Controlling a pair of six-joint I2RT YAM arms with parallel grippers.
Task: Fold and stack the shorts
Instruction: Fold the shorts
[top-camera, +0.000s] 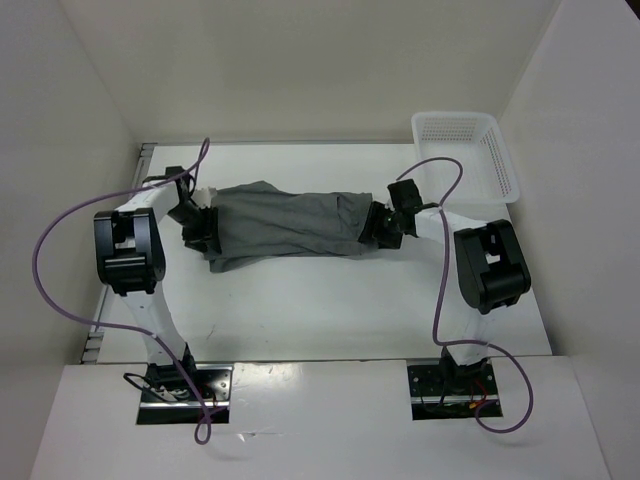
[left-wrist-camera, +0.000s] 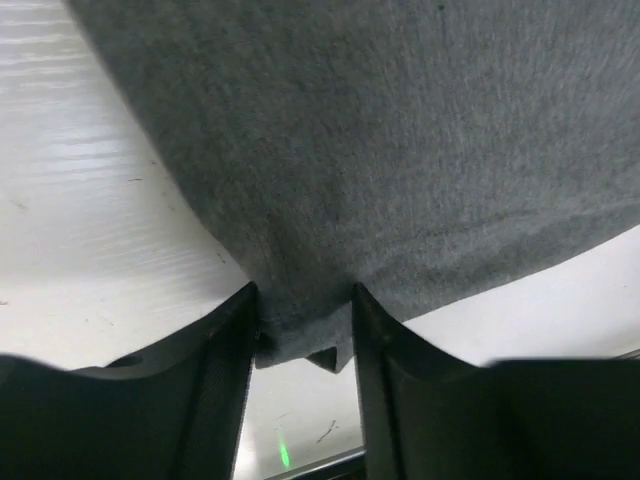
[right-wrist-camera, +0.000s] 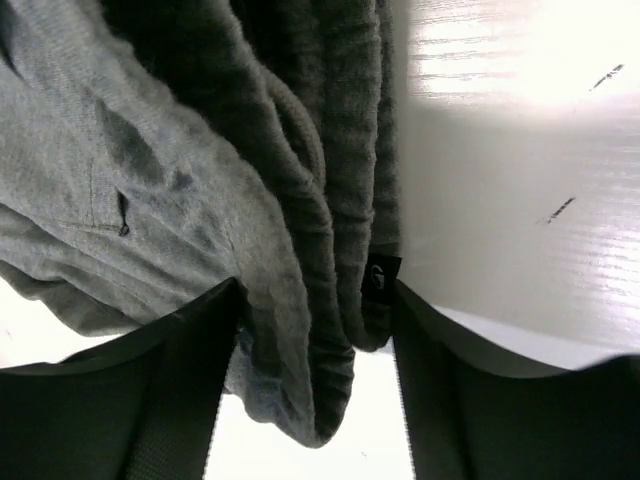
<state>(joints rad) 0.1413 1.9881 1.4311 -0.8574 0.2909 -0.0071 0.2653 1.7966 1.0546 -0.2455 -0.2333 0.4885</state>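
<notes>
The grey shorts (top-camera: 285, 222) lie stretched between my two grippers on the white table, in the middle of the top view. My left gripper (top-camera: 203, 232) is closing on the left edge of the shorts; in the left wrist view the cloth (left-wrist-camera: 400, 150) is between the black fingers (left-wrist-camera: 225, 370). My right gripper (top-camera: 378, 226) is closing on the right end; in the right wrist view the ribbed waistband folds (right-wrist-camera: 310, 250) with a small black label (right-wrist-camera: 380, 275) sit between the fingers (right-wrist-camera: 190, 360).
A white mesh basket (top-camera: 468, 150) stands at the back right corner of the table (top-camera: 320, 300). White walls close in the back and both sides. Purple cables loop off both arms.
</notes>
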